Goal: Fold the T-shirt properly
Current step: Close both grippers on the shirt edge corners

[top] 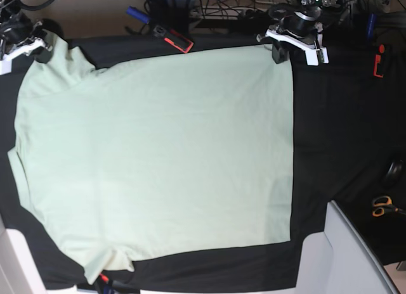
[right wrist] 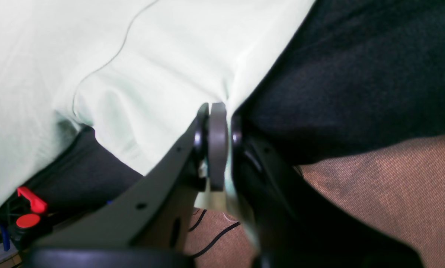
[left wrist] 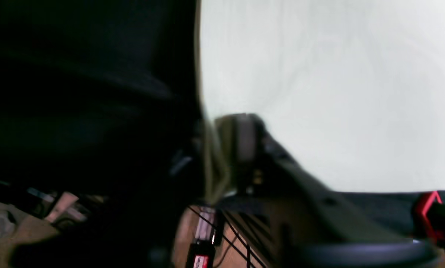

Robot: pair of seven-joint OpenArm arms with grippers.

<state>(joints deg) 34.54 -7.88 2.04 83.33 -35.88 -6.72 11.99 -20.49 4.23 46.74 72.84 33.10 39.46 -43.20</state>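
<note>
The T-shirt [top: 158,154] lies spread flat over the black tabletop [top: 342,135], covering most of it from the left edge toward the middle right. The right end effector [right wrist: 218,149] sits at the far left corner, its jaws pressed together on a pinch of the shirt's pale green cloth at the sleeve. The left end effector [top: 283,50] is at the far edge, on the shirt's hem corner; its wrist view is blurred, so whether its jaws are closed on the cloth cannot be told. Orange-handled scissors [top: 382,206] lie near the right edge.
</note>
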